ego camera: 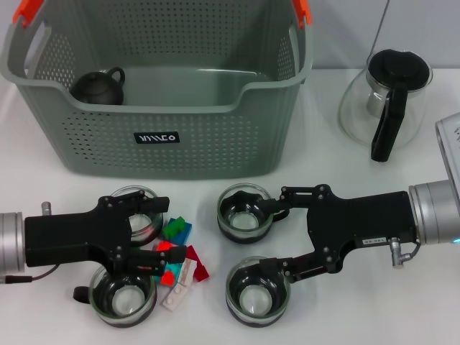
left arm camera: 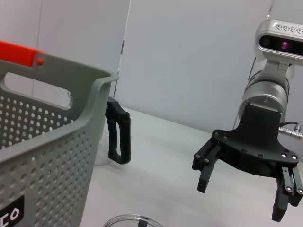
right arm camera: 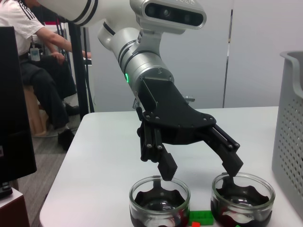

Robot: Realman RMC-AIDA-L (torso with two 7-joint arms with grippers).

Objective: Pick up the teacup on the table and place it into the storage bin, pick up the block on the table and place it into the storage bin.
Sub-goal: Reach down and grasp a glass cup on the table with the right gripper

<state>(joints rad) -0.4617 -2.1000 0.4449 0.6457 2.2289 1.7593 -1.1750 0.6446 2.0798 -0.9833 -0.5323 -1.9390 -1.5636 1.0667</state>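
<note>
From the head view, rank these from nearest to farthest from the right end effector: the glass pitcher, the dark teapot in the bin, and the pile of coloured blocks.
Measured from the right end effector, open between two glass cups:
1. Coloured blocks, on the table toward the robot's left.
2. Glass pitcher, far right on the table.
3. Dark teapot, inside the storage bin, far-left corner.

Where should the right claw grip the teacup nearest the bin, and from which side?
Come from above and pinch the rim wall of the teacup, one finger inside, one outside. It stands upright and open-topped, and the right claw hangs open beside it.
</note>
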